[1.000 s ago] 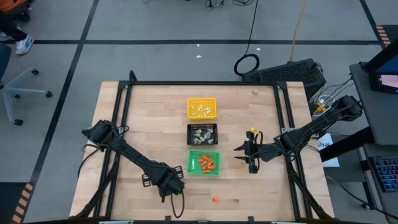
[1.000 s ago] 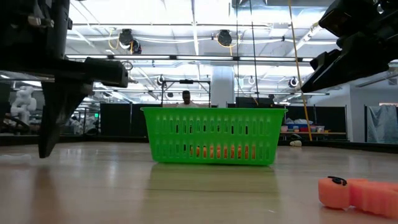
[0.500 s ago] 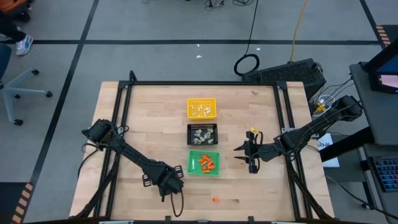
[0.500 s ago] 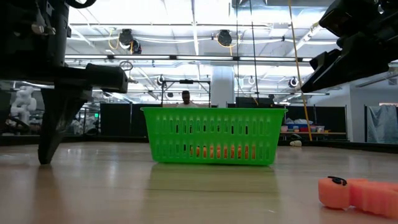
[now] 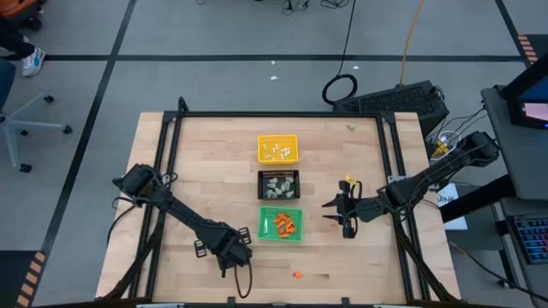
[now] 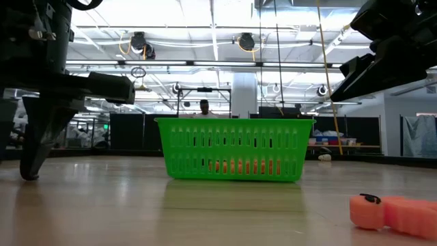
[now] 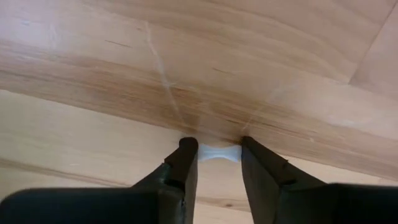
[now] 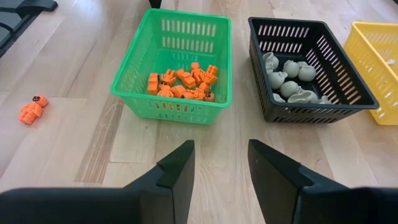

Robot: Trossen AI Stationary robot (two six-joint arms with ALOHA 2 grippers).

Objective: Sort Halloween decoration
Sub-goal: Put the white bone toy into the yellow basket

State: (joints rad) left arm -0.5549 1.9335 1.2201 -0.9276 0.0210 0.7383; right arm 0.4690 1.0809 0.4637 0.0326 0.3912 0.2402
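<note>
My left gripper (image 5: 228, 257) points straight down at the table's near left part, its fingers closed on a thin white stick (image 7: 219, 153) that lies flat on the wood. In the low view one of its fingers (image 6: 32, 160) stands with its tip on the table top. My right gripper (image 5: 344, 224) hovers open with nothing between its fingers, right of the green tray (image 5: 281, 223) that holds orange bits (image 8: 183, 82). One orange bit (image 5: 297, 275) lies loose near the front edge. Beige-grey lumps (image 8: 287, 79) fill the black tray (image 5: 279, 184). My left gripper has the white stick pinched lengthwise between its two fingers, one fingertip (image 7: 186, 151) at each of the stick's knobbed ends (image 7: 203, 153). The fingers come from above, pointing down. The stick lies flat on the table.
The yellow tray (image 5: 277, 148) with white sticks stands behind the black one; the three trays form a row down the table's middle. A black frame (image 5: 278, 115) rims the table. Bare wood lies left of the trays and along the near edge.
My left gripper has sunk a little until its fingertip reached the table top. In the low view that finger has then slid sideways along the wood, the fingers drawing in on the white stick. The stick has stayed on the table.
</note>
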